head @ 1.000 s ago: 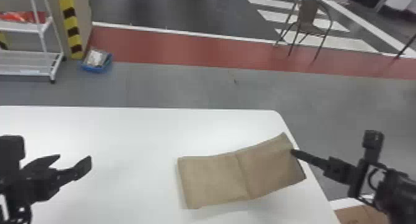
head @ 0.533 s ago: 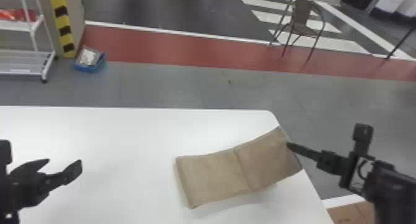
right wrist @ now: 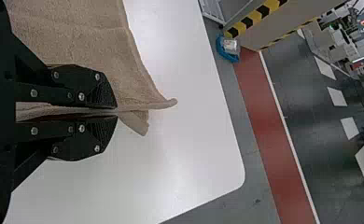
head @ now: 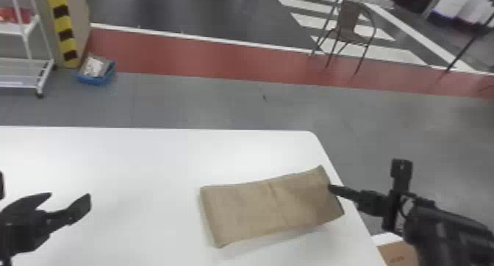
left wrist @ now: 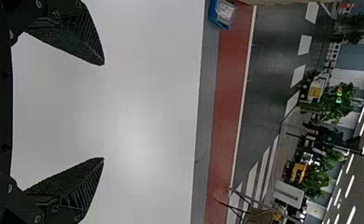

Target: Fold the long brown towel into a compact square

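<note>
Edging inward, the brown cloth towel's end [head: 312, 199], clamped in our right black fingers [right wrist: 95, 93], starts a fold we should carry leftward, left black fingers [left wrist: 75, 39] apart.

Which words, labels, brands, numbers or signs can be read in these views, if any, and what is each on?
No text is readable.
Cardboard box past the table's right edge: a small dark marking, too blurred to read.
White board in the background: a line of marks, too small to read.
Packet in the blue tray: any print is too small to read.
Brown towel: no print visible.
</note>
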You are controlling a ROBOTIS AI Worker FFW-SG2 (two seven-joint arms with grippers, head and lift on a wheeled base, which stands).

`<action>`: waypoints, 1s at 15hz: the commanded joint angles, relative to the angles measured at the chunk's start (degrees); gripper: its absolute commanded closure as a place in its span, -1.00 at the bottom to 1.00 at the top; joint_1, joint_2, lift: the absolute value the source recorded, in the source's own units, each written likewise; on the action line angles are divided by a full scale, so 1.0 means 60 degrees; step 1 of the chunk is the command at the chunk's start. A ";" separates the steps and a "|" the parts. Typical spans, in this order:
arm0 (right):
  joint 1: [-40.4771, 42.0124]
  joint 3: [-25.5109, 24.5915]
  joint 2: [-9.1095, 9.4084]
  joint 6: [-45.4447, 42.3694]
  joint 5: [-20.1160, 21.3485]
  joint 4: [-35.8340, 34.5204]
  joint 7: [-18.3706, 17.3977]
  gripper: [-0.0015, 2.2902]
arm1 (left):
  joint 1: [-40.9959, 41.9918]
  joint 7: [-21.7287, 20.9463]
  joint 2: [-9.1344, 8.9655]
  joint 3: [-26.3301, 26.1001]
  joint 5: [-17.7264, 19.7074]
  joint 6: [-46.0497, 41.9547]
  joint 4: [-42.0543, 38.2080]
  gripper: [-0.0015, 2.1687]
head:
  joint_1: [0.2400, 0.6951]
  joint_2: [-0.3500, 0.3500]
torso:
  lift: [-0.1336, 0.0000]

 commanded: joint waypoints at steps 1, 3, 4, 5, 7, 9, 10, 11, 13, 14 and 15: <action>-0.0147 0.0043 -0.0030 -0.0864 0.0039 0.0473 -0.0114 -0.11 | 0.0039 0.0000 0.0016 -0.0009 0.0009 0.0000 0.0000 -0.84 | 1.00 -1.00 | 1.00; -0.0205 0.0116 -0.0030 -0.1333 0.0244 0.0634 -0.0436 -0.44 | 0.0054 -0.0014 0.0030 0.0005 0.0009 0.0000 -0.0015 -0.84 | 1.00 -1.00 | 1.00; -0.0147 0.0263 0.0029 -0.1479 0.0449 0.0546 -0.0831 -0.87 | 0.0054 0.0000 0.0045 0.0020 0.0009 0.0000 -0.0030 -0.84 | 1.00 -1.00 | 1.00; 0.0058 0.0263 0.0161 -0.1655 0.0523 0.0195 -0.1124 -1.00 | 0.0054 0.0000 0.0045 0.0035 0.0009 0.0000 -0.0044 -0.84 | 1.00 -1.00 | 1.00; 0.0615 0.0043 0.0571 -0.2124 0.0391 -0.0831 -0.1183 -1.00 | 0.0039 0.0000 0.0045 0.0049 -0.0005 0.0000 -0.0044 -0.84 | 1.00 -1.00 | 1.00; 0.1025 0.0102 0.0703 -0.2094 0.0244 -0.1504 -0.0787 -0.86 | 0.0010 0.0000 0.0060 0.0020 -0.0020 0.0000 -0.0030 -0.84 | 1.00 -1.00 | 1.00; 0.1113 0.0190 0.0776 -0.1948 0.0200 -0.1592 -0.0626 -0.78 | 0.0010 0.0000 0.0045 0.0005 -0.0020 0.0030 -0.0030 -0.84 | 1.00 -0.99 | 1.00; 0.1142 0.0336 0.0805 -0.1977 0.0230 -0.1592 -0.0568 -0.57 | -0.0005 0.0015 0.0045 0.0005 -0.0035 0.0000 -0.0030 -0.84 | 1.00 -0.97 | 1.00; 0.1201 0.0600 0.0937 -0.1977 0.0362 -0.1519 -0.0568 0.25 | -0.0049 0.0000 0.0045 0.0020 -0.0035 0.0000 0.0000 -0.84 | 1.00 -0.93 | 1.00; 0.1274 0.0790 0.1025 -0.2065 0.0362 -0.1504 -0.0568 0.59 | -0.0049 0.0000 0.0060 0.0049 -0.0035 0.0000 0.0000 -0.84 | 1.00 -0.88 | 1.00; 0.1347 0.1025 0.1025 -0.2153 0.0362 -0.1504 -0.0582 0.63 | -0.0049 0.0000 0.0060 0.0064 -0.0035 0.0000 0.0029 -0.84 | 1.00 -0.86 | 1.00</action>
